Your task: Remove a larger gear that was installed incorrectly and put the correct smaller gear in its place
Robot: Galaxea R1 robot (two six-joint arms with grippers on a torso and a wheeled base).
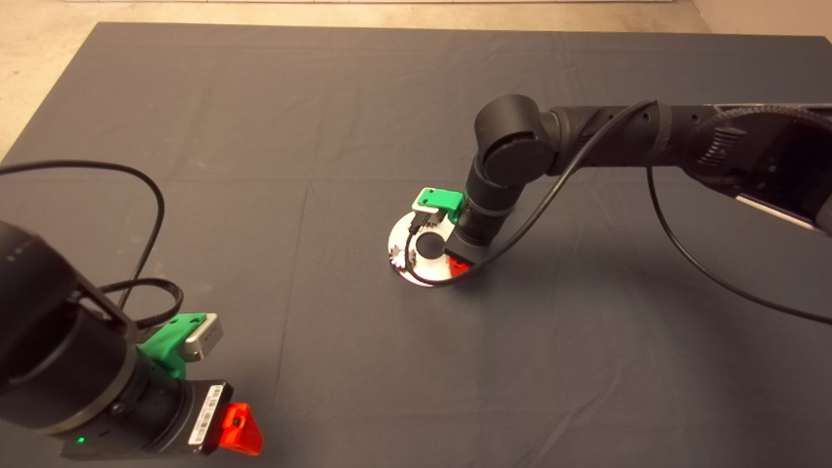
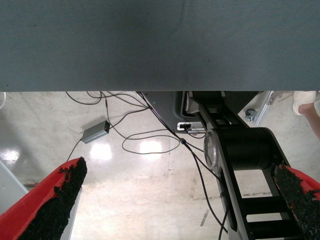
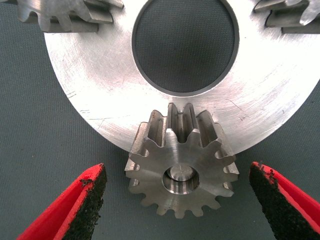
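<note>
A round shiny metal plate (image 1: 400, 244) with a big centre hole lies mid-mat. In the right wrist view the plate (image 3: 100, 65) carries the larger gear (image 3: 182, 175), shiny grey and the widest in view. It sits on a pin at the plate's rim and overhangs the mat. My right gripper (image 3: 176, 174) is open, one finger on each side of this gear and apart from it. In the head view the right gripper (image 1: 458, 263) stands over the plate's edge. The smaller dark gear is out of view. My left gripper (image 1: 240, 429) is parked at the lower left.
Two lighter silvery small gears (image 3: 60, 15) (image 3: 287, 12) sit on the plate's far side. The left wrist view shows the open left gripper (image 2: 181, 169), the mat's edge, and the floor with cables, a robot base and a person's shoe (image 2: 305, 102).
</note>
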